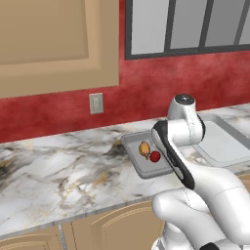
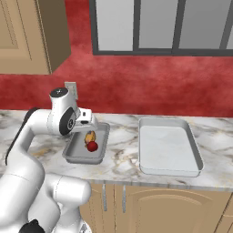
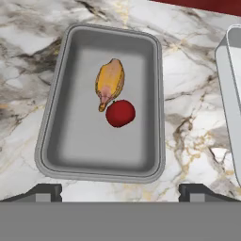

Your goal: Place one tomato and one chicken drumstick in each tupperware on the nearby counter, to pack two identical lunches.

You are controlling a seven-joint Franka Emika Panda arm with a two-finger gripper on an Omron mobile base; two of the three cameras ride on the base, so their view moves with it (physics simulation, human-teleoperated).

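Observation:
A small grey tupperware [image 3: 51, 113] sits on the marble counter [image 3: 188, 117]. Inside it lie one brownish chicken drumstick [image 3: 110, 83] and, touching its lower end, one red tomato [image 3: 120, 113]. Both base views show the same pair, drumstick [image 1: 144, 148] and tomato [image 1: 155, 156], also in the container [image 2: 75, 157]. My gripper [image 3: 121, 193] hovers above this container, open, with nothing between its fingertips [image 3: 47, 192]. A second, larger tupperware [image 2: 169, 172] stands to the right with nothing in it.
The red wall with an outlet [image 1: 96, 103] rises behind the counter, with a window [image 2: 159, 25] above. Tan upper cabinets [image 1: 53, 44] hang at the left. A wide stretch of marble [image 1: 58, 171] lies left of the small container.

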